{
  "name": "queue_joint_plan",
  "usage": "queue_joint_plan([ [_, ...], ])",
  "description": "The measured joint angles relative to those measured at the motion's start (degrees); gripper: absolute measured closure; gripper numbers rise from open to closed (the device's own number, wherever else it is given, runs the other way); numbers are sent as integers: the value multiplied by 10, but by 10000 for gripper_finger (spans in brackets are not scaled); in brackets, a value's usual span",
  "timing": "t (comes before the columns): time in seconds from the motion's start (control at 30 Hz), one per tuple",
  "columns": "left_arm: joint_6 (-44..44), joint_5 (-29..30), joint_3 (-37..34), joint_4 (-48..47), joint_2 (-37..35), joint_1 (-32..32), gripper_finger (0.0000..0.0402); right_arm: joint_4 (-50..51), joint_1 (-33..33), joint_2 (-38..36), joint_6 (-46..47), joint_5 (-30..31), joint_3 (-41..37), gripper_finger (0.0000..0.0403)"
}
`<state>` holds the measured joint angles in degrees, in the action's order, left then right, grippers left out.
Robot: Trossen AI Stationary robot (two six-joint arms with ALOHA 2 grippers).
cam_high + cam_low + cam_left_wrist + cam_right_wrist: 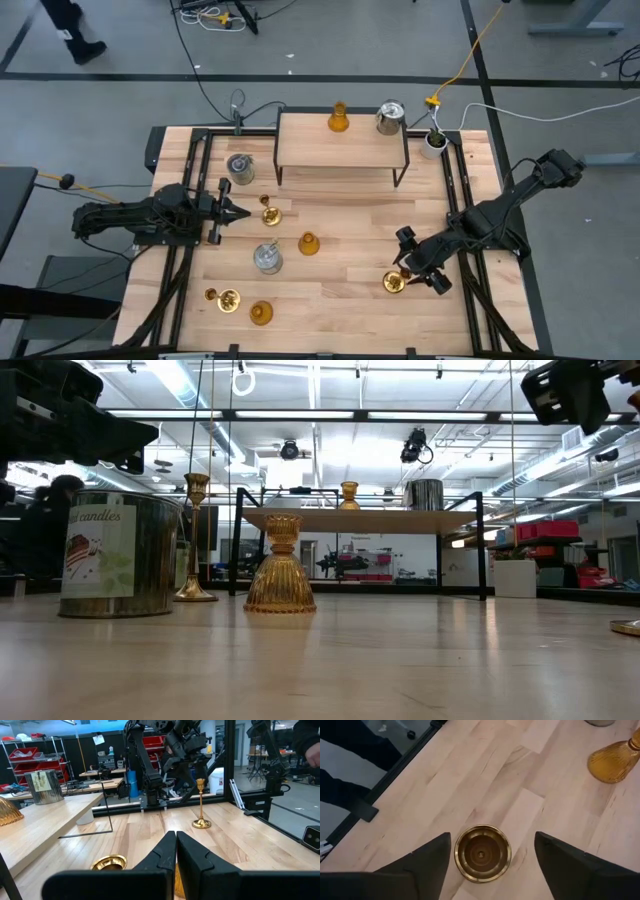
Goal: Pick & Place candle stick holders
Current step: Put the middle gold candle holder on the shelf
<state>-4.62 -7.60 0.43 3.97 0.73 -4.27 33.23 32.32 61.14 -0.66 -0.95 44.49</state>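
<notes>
Right gripper [482, 865], jaws spread wide and empty, hangs directly over 1 brass candle stick holder [482, 852] standing upright near the table's [350, 290] right front, a finger on either side of its round top; the left gripper [240, 213], shut on nothing, waits at the left. A likely risk is that an off-centre closure tips or skids the slender, top-heavy holder away. Only the silvery tin [118, 555] bears legible writing: "candles".
</notes>
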Motion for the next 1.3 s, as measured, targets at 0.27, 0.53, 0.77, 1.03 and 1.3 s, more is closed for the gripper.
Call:
queue_joint_plan([
  [0.27,0,0,0,0,0,0,383,0,0,0,0,0,0,159],
  [0.53,0,0,0,0,0,0,383,2,0,0,0,-2,0,197],
  [0.77,0,0,0,0,0,0,383,2,0,0,-1,-2,0,229],
  [1.03,0,0,0,0,0,0,383,1,0,-1,-2,-2,0,248],
  [1.3,0,0,0,0,0,0,383,2,0,-1,-1,-2,0,240],
])
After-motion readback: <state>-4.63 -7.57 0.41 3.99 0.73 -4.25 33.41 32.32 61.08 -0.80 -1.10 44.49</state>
